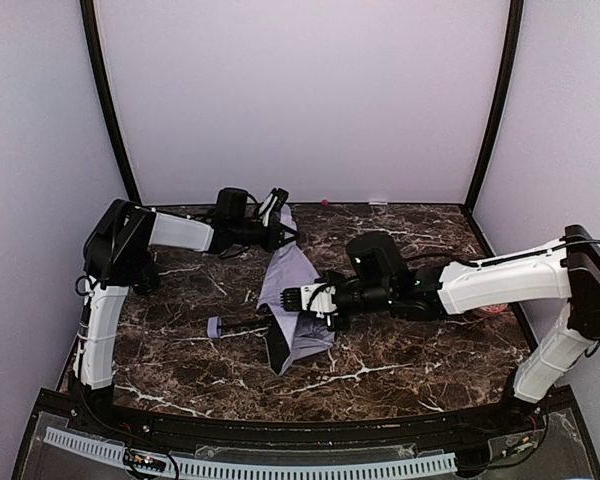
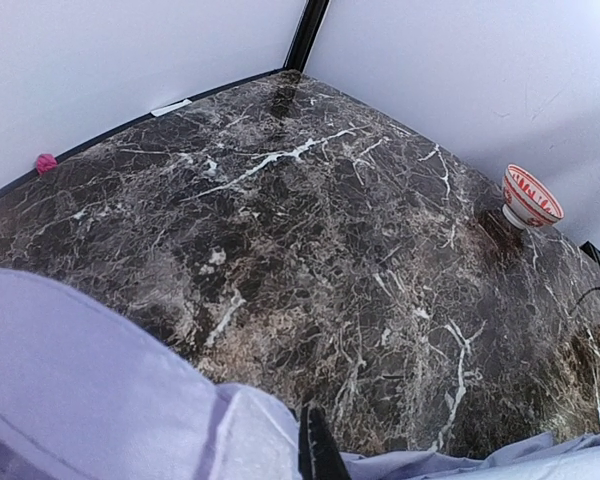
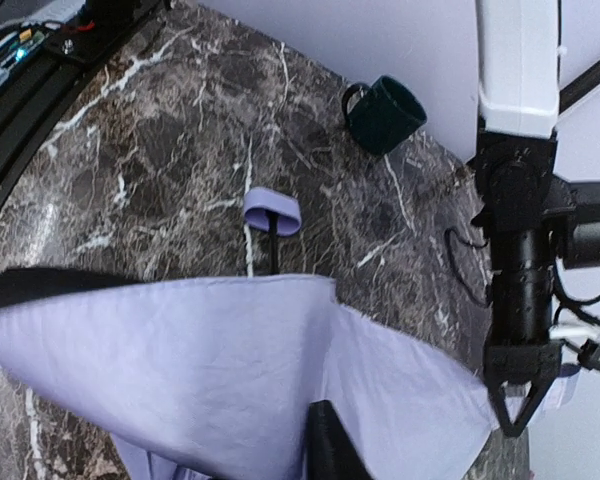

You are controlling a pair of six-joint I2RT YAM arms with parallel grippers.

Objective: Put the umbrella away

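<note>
Lavender umbrella (image 1: 290, 270) lies slack, ungathered on the worktop (image 1: 400, 360); left pincer (image 1: 277, 206) clamps its twelve o'clock tip, whether right pincer (image 1: 294, 298) grips cannot be told. Rolling and strapping remain.

Marble table (image 1: 400, 360) under umbrella (image 1: 285, 285), bowl (image 2: 531, 196), mug (image 3: 384, 113)

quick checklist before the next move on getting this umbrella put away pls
1. Left gripper shut on the far edge of the umbrella: ok.
2. Right gripper has a firm pinch on the fabric: cannot tell; the fabric hides most of its fingers in the wrist view.
3. Umbrella collapsed and wrapped: not ok; the canopy lies loose and creased on the table.
4. Handle free of both grippers, resting on the table: ok.
5. Green mug and red-and-white bowl apart from the umbrella: ok.
</note>
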